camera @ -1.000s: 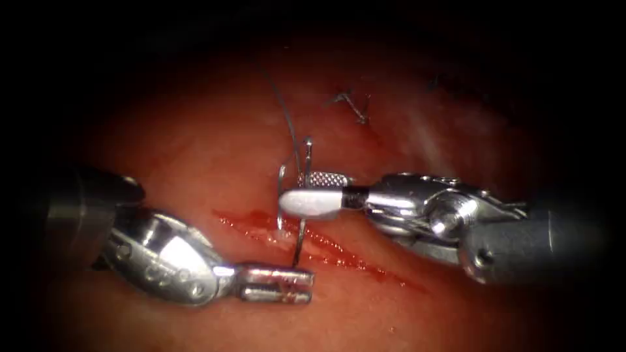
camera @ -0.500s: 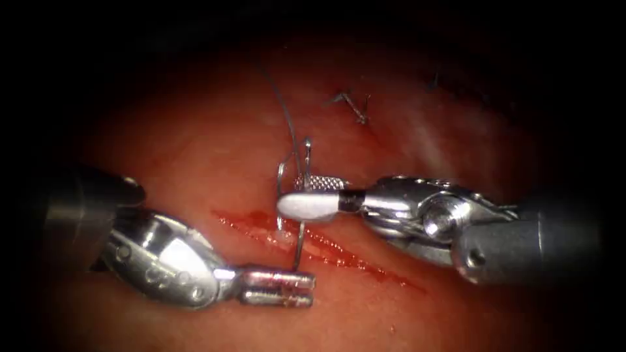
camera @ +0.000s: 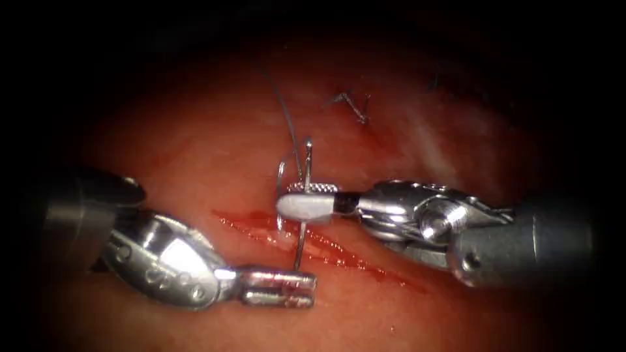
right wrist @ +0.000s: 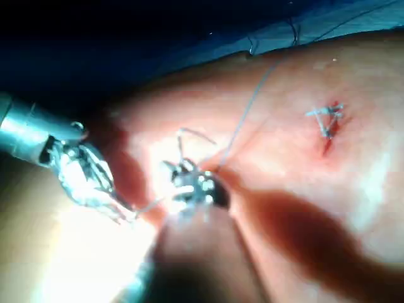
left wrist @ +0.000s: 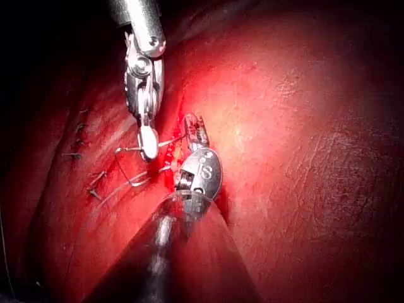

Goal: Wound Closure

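Red tissue (camera: 195, 150) with slanting cut (camera: 365, 266); old stitch ends (camera: 355, 107) beyond. Right gripper (camera: 305, 203) clenched on needle (camera: 301, 238) mid-curve, point end past the cut. Thread (camera: 285, 117) trails upward. Left gripper (camera: 280, 288) closed on needle's point end, below the cut.

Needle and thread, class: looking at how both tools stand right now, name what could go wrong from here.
1. The right end effector grips the needle mid-curve; its tip is in the left end effector's jaws, so a slip could tilt it.
2. The left end effector holds the needle near its tip and might twist it.
3. The thread trails loose and could snag.
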You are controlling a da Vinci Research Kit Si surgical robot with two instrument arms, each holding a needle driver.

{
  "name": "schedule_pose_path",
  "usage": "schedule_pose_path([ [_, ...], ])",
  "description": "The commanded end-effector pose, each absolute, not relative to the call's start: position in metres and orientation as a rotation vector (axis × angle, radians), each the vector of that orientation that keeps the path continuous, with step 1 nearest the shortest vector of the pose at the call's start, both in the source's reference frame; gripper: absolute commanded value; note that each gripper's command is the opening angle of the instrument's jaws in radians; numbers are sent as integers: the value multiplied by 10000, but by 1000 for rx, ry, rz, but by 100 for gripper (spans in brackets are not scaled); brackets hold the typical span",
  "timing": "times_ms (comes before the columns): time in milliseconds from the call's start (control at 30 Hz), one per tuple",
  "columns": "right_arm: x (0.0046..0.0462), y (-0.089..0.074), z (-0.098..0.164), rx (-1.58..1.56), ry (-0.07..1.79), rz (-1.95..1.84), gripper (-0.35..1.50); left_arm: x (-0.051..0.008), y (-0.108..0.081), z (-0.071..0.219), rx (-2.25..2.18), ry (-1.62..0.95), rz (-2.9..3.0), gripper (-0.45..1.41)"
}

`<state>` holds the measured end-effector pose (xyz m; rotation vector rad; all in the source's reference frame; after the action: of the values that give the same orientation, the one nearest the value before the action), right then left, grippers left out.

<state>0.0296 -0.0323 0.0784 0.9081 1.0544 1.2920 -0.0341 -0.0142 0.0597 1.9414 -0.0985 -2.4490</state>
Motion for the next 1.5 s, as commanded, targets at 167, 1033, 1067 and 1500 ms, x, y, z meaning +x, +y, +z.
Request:
schedule_pose_path([
  [167, 297, -320, 787, 965, 1036, 1328, -35, -345, -141, 603, 1943, -99, -2446, -45],
  [1033, 277, -279, 798, 427, 1251, 1025, -35, -309, -120, 610, 1850, 680, -2793, -45],
  [1067, 278, -280, 797, 403, 1275, 1006, -35, -310, -116, 614, 1855, 720, -2815, -45],
  [1500, 284, -279, 792, 230, 1362, 836, -35, -306, -103, 678, 1631, 912, -2975, -45],
])
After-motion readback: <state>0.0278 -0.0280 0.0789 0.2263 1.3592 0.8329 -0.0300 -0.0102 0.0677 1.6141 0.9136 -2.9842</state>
